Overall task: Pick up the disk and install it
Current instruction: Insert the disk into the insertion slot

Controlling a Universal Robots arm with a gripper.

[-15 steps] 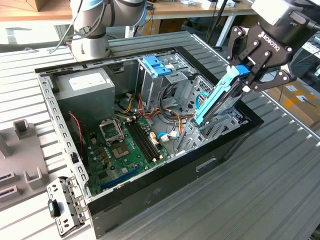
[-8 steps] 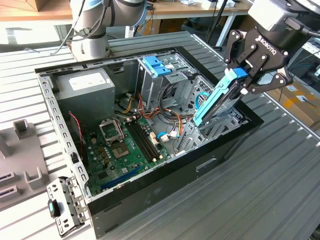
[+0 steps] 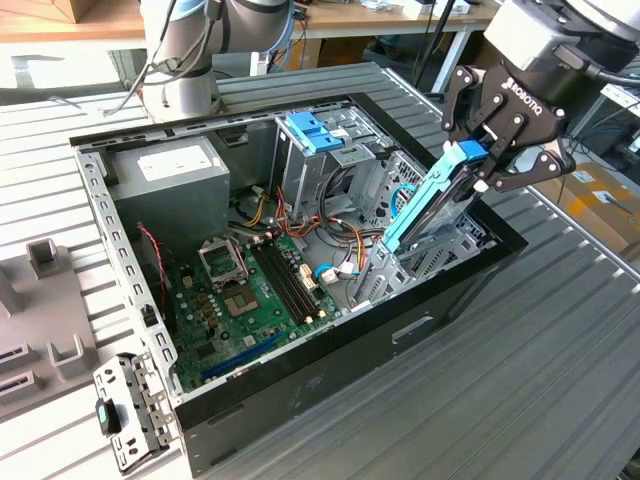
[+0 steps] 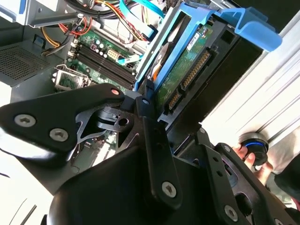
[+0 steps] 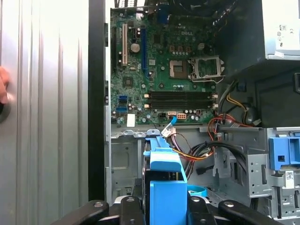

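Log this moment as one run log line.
gripper: shut on disk | disk: tilted, lower end inside computer case, upper end above it | install: not yet done

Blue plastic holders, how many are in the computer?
2. One frames the dark flat disk, held tilted by the black gripper at the exterior view's right. The other, a paler blue slotted tray, sits on the grey metal cage. More may be hidden.

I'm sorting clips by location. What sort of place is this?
Probably a robotics lab or test workshop: an open computer case sits on a ribbed metal table, the gripper holds the disk tilted into it, and wooden desks stand behind.
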